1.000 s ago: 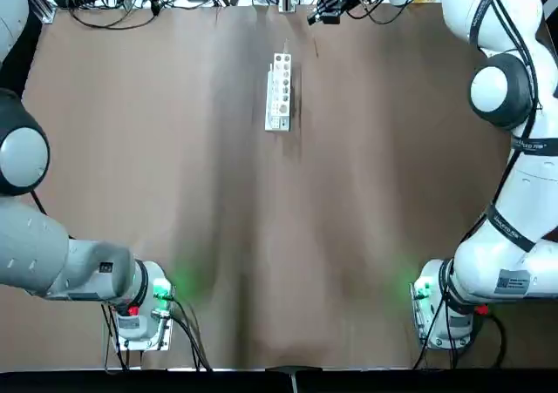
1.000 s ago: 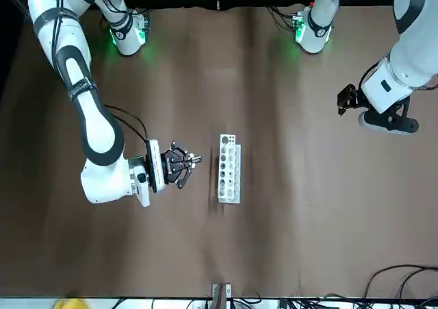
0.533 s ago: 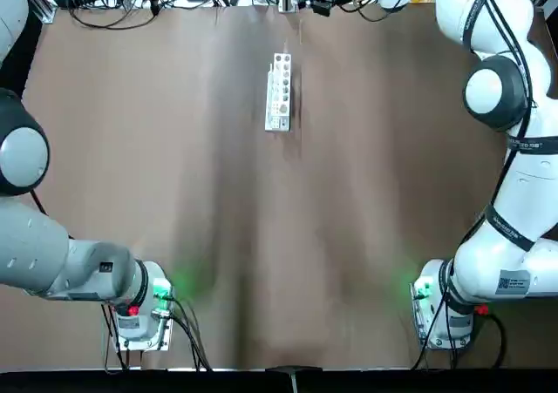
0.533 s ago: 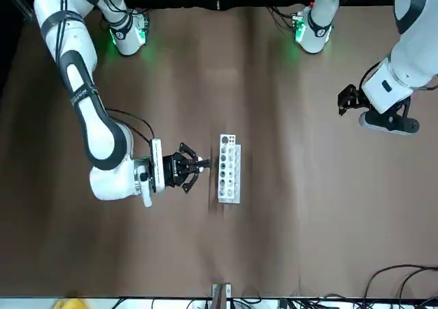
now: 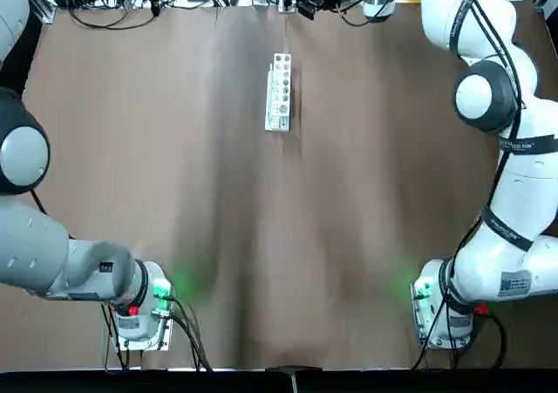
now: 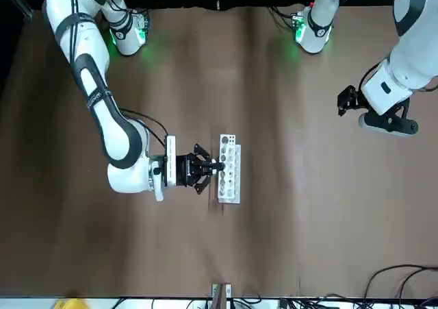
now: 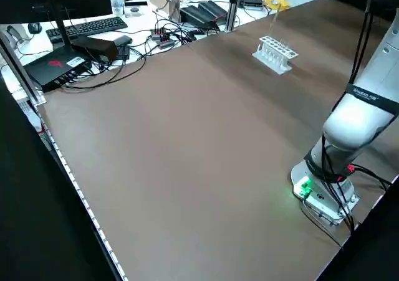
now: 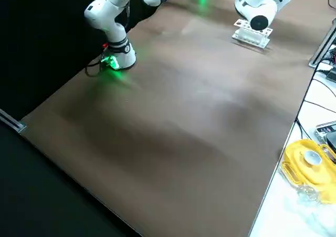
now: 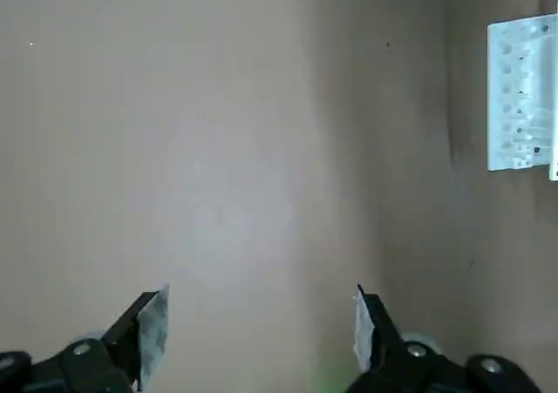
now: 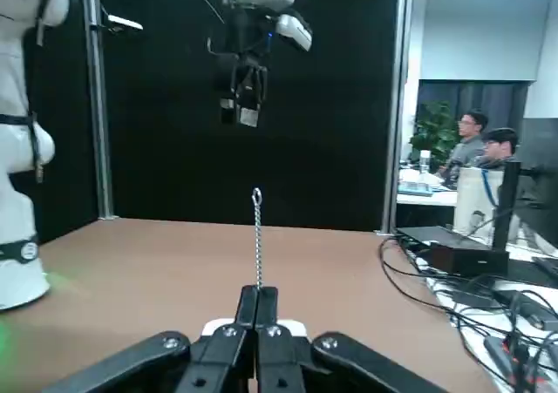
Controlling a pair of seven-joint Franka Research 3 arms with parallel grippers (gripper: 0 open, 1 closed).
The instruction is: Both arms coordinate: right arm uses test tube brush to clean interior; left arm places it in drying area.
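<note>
Right tool [image 10: 259,293] level, pointing toward robot's left, fingers closed on brush [image 10: 258,236]. Brush's long axis near upright, across the fingers; looped end up, above fingertips, rest running down below them. Rack [image 5: 279,92] on counter [image 5: 209,193], lower than right tool, its length running away from robot. Left tool [image 9: 261,315] well apart on robot's left, over counter, fingers wide, nothing between them.

White rack beside open tool [image 9: 261,332].
</note>
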